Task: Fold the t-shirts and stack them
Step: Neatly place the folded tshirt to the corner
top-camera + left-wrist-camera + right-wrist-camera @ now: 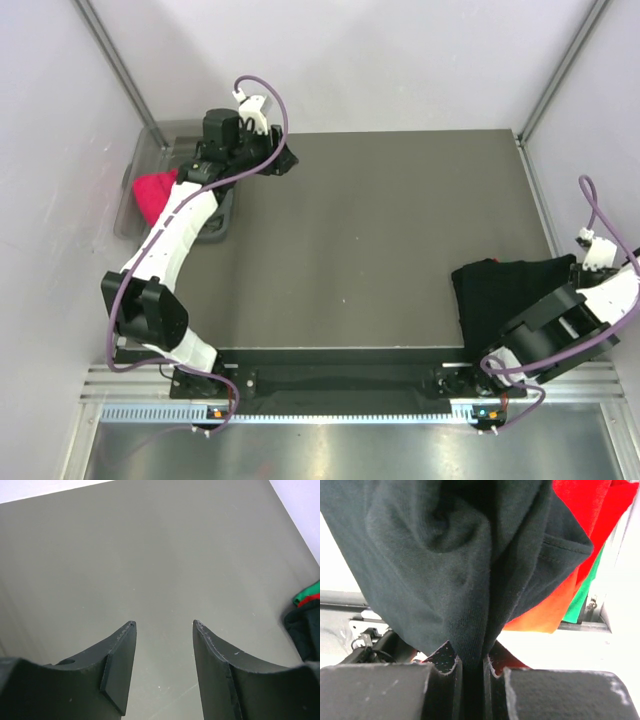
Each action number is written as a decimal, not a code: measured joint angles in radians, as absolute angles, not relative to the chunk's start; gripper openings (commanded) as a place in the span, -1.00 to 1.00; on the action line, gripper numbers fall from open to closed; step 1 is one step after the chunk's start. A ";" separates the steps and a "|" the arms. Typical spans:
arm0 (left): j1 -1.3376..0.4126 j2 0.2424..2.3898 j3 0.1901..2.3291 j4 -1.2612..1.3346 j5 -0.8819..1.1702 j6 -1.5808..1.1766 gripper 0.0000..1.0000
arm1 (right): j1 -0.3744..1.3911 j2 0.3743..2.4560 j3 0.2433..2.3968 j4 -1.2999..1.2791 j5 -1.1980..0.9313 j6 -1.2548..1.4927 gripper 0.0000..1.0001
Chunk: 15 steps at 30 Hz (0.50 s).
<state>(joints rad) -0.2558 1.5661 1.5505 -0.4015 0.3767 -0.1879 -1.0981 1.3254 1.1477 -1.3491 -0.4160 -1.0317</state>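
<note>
pale lilac walls (380,60) close in a dark grey tabletop (380,230); aluminium posts (117,62) rise at the far corners, a slotted metal rail (130,388) fronts it.

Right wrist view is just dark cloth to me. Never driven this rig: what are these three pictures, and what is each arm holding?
A left arm and a right arm are bolted at the near edge of the table. The top picture looks down on both; the other two come from a camera on each wrist, looking past its own fingers. The right gripper is shut on a fold of the black t-shirt, which fills that view; a red t-shirt and a green t-shirt show behind. The left gripper is open and empty over bare table, near the plastic tub holding a pinkish-red t-shirt.
</note>
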 measured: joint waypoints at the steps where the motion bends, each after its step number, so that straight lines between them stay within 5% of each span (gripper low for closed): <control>1: -0.256 1.563 1.547 -0.402 0.377 -0.189 0.07 | -1.098 1.338 1.148 -1.342 -0.416 -1.028 -1.00; 8: -0.256 1.543 1.529 -0.396 0.376 -0.189 0.07 | -1.098 1.401 1.108 -1.181 -0.385 -0.970 -0.97; 13: -0.256 1.532 1.522 -0.388 0.376 -0.189 0.07 | -1.098 1.401 1.065 -1.058 -0.363 -0.938 -0.65; 14: -0.256 1.530 1.520 -0.387 0.376 -0.189 0.07 | -1.098 1.401 1.058 -1.038 -0.362 -0.934 -0.46; 15: -0.256 1.527 1.518 -0.385 0.376 -0.189 0.07 | -1.098 1.399 1.050 -1.018 -0.361 -0.932 0.02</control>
